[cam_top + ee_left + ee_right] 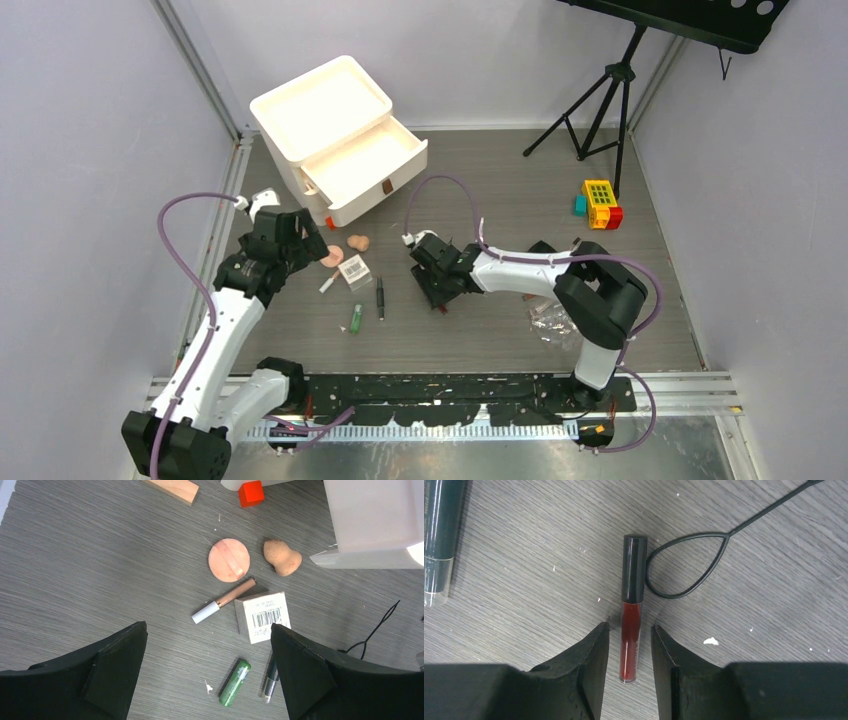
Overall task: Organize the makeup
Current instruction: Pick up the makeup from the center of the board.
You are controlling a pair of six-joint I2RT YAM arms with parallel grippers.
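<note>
We see the right pincer (630, 630) narrow, its fingers straddling the red tube (631, 609) lying on the table (774, 605). We should close squarely on its lower half, clear of the cable loop (669, 597) beside the cap. Only the right wrist view shows this straddle; from above, the arm hides it. The left pincer (207, 630) hangs wide over the table, left of the barcoded box (262, 616).
</note>
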